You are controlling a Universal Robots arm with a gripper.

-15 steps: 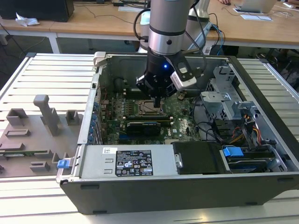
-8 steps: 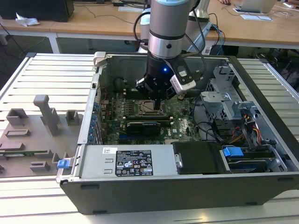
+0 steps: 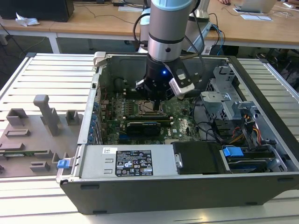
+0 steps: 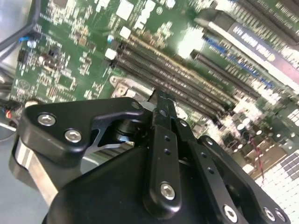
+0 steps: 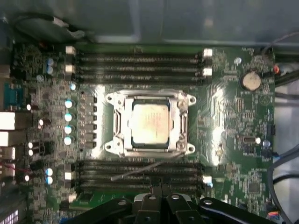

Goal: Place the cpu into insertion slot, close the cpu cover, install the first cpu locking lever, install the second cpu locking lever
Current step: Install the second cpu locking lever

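Observation:
The cpu (image 5: pixel 149 119), a dull silver square chip, lies flat in the insertion slot (image 5: pixel 150 145) in the middle of the green motherboard (image 5: pixel 229 116). The cpu cover (image 5: pixel 180 122), a silvery frame, lies down around the chip. A thin metal lever (image 5: pixel 145 169) slants across the memory slots beside the socket. My gripper (image 5: pixel 159 186) hovers over those slots just off the socket's edge, fingers pressed together and shut with nothing between them. In the second wrist view my gripper (image 4: pixel 159 97) points down at the board. In the exterior view my gripper (image 3: pixel 158 100) hangs over the socket inside the case.
Long memory slots (image 5: pixel 140 58) flank the socket. A black long card (image 3: pixel 145 126) sits nearer the power supply (image 3: pixel 126 161). A drive cage (image 3: pixel 224 100) and cables fill the exterior view's right. Grey fixtures (image 3: pixel 46 114) stand outside the case on the exterior view's left.

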